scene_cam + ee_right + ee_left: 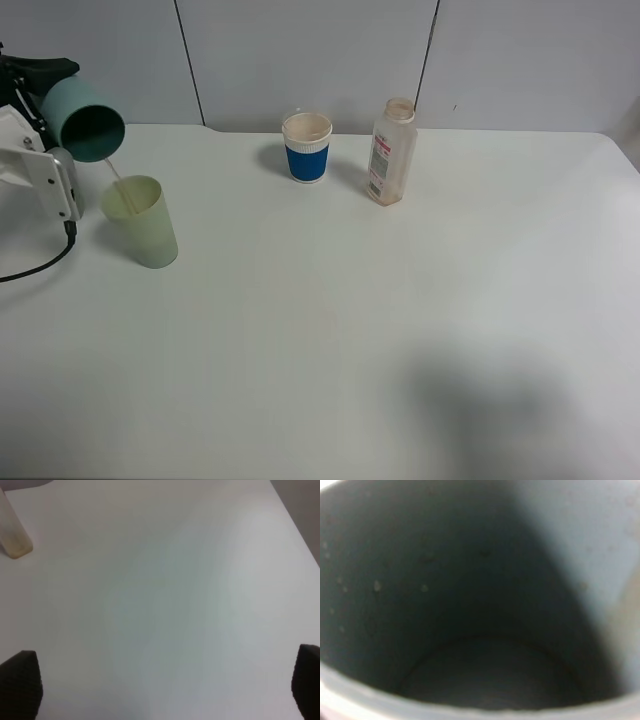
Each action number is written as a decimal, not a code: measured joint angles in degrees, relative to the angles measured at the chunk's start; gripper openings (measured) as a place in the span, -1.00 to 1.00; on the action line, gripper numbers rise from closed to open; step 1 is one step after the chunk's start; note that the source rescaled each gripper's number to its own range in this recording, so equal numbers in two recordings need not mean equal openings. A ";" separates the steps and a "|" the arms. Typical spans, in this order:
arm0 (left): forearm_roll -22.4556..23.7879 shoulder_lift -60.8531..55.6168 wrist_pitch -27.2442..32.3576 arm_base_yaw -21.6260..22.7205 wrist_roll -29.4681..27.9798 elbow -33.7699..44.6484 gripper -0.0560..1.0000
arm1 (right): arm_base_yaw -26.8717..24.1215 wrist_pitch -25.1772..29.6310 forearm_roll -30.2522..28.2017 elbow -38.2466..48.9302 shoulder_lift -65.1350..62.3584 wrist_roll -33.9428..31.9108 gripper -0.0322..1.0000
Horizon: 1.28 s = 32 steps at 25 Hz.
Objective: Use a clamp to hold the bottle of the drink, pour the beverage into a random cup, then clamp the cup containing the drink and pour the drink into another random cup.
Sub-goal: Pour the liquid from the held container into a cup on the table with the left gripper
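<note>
A: Far left of the white table (330,330): the left gripper (40,105) is clamped on the teal-green plastic tumbler (84,118), tipped almost onto its side, mouth facing right and slightly down.

B: Relation to the receiving cup?

A: The pale yellow-green tapered plastic tumbler (142,222) stands upright just below and right of the teal rim. A thin stream of the pale whitish-pink liquid (116,172) runs from that rim into its mouth. The teal cup's long axis lies near horizontal, pointing over the pale one.

B: How much is left inside?

A: The left wrist view looks straight down the dark interior of the teal cup (485,630); no pooled liquid shows (blurred, so not certain). I judge the pour nearly done.

B: Right arm?

A: Right gripper (165,690) fully spread, holding nothing, hanging over bare table on the right. The small clear squarish plastic bottle (391,152) stands far centre, beside a blue-sleeved white paper cup (306,147). The left arm is nearer both tumblers.
</note>
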<state>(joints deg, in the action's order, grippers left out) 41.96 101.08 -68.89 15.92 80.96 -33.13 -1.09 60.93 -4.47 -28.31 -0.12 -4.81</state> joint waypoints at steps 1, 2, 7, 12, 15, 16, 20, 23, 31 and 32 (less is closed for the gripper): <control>0.00 0.00 0.00 0.00 0.27 0.00 -0.89 | 0.00 0.00 0.00 0.00 0.00 0.00 1.00; 0.00 0.00 0.00 0.00 0.55 0.00 -0.89 | 0.00 0.00 0.00 0.00 0.00 0.00 1.00; 0.00 0.00 0.00 0.00 2.14 0.00 -0.89 | 0.00 0.00 0.00 0.00 0.00 0.00 1.00; 0.00 0.00 0.00 0.00 2.18 0.00 -0.89 | 0.00 0.00 0.00 0.00 0.00 0.00 1.00; 0.00 0.00 0.00 0.00 2.31 0.00 -0.89 | 0.00 0.00 0.00 0.00 0.00 0.00 1.00; 0.00 0.00 0.00 0.00 2.31 0.00 -0.89 | 0.00 0.00 0.00 0.00 0.00 0.00 1.00; 0.00 0.00 0.00 0.00 2.18 0.00 -0.89 | 0.00 0.00 0.00 0.00 0.00 0.00 1.00; 0.00 0.00 0.00 0.00 0.24 0.00 -0.89 | 0.00 0.00 0.00 0.00 0.00 0.00 1.00; 0.00 0.00 0.00 0.00 -16.54 0.00 -0.89 | 0.00 0.00 0.00 0.00 0.00 0.00 1.00; 0.00 0.00 0.00 0.00 -18.55 0.00 -0.89 | 0.00 0.00 0.00 0.00 0.00 0.00 1.00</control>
<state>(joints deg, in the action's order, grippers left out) 41.96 101.08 -68.89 15.92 62.41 -33.13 -1.09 60.93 -4.47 -28.31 -0.12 -4.81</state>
